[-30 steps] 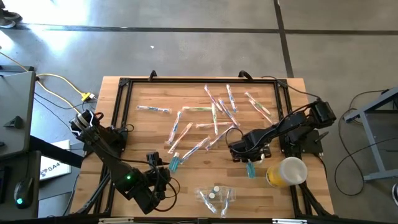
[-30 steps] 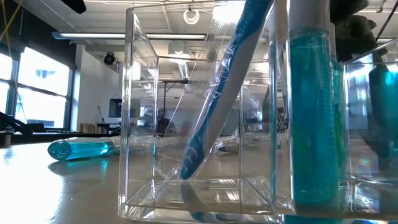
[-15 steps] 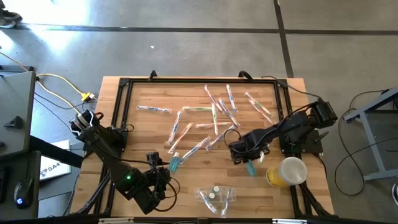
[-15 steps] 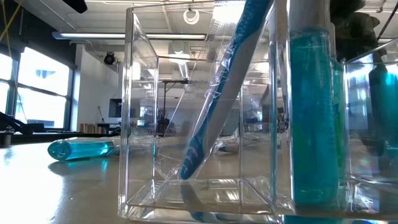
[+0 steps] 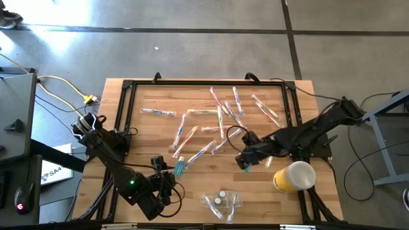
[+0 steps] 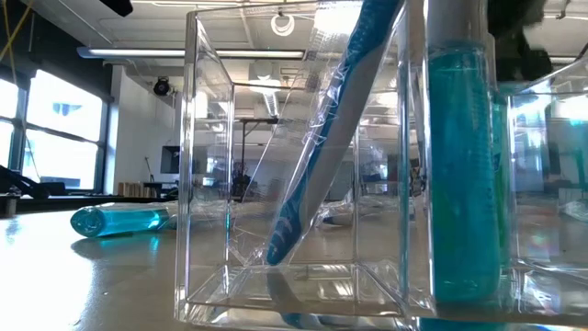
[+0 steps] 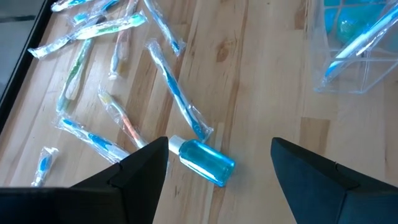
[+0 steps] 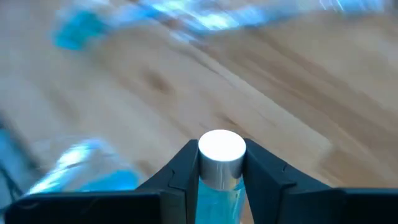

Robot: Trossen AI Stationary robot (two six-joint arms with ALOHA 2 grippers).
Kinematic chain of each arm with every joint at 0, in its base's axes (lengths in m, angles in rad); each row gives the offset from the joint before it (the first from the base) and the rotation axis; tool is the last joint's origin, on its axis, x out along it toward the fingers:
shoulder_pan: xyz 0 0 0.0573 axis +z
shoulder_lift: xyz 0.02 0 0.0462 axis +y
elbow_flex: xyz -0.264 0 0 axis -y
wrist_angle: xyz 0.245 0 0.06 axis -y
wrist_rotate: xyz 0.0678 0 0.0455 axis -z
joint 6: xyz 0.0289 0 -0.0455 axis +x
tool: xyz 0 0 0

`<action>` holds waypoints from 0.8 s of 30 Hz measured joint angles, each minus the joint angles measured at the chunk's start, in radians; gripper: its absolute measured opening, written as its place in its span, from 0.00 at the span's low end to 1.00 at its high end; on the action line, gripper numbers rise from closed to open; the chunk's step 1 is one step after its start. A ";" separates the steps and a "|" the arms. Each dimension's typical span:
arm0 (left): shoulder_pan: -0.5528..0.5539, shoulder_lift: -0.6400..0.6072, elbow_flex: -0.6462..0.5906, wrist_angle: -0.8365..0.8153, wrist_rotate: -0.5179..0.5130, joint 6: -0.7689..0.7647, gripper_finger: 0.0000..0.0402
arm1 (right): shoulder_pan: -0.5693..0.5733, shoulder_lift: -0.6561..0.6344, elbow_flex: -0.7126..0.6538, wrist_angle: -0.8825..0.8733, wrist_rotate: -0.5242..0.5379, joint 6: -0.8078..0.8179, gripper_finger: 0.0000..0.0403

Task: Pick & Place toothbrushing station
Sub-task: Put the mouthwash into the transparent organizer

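On the slatted wooden tabletop (image 5: 147, 131), the right claw (image 5: 246, 162) grips a blue liquid-filled bottle with a silver cap (image 8: 221, 163), the clear plastic organiser (image 5: 222, 203) lying nearer its front edge; left claw (image 5: 167, 185) hovers, spread.

It was a robotics lab or industrial workshop, not a home. The wooden bench (image 5: 140, 137) stood on a bare polished concrete floor (image 5: 192, 51) marked by dark seams, framed by black metal rails (image 5: 204, 82). Yellow and black cables (image 5: 61, 86) trailed across the floor at the left, near a desk (image 5: 14, 115) holding a computer mouse (image 5: 21, 206). Beyond the bench the low view showed a large open hall with exposed ceiling ducts and pipes (image 6: 230, 51), tall windows (image 6: 41, 129) at the left, and equipment stands far off
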 joint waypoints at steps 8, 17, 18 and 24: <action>0.000 0.000 -0.058 0.111 0.030 0.000 0.69 | 0.185 0.020 0.137 0.400 0.263 -0.439 0.21; 0.000 0.000 -0.105 0.235 0.064 0.000 0.69 | 0.357 0.209 0.133 0.781 0.400 -0.887 0.21; 0.000 0.000 -0.105 0.241 0.066 -0.001 0.69 | 0.369 0.238 0.133 0.822 0.405 -0.914 0.21; 0.000 0.000 -0.105 0.274 0.067 0.004 0.69 | 0.446 0.397 0.133 1.018 0.491 -1.039 0.21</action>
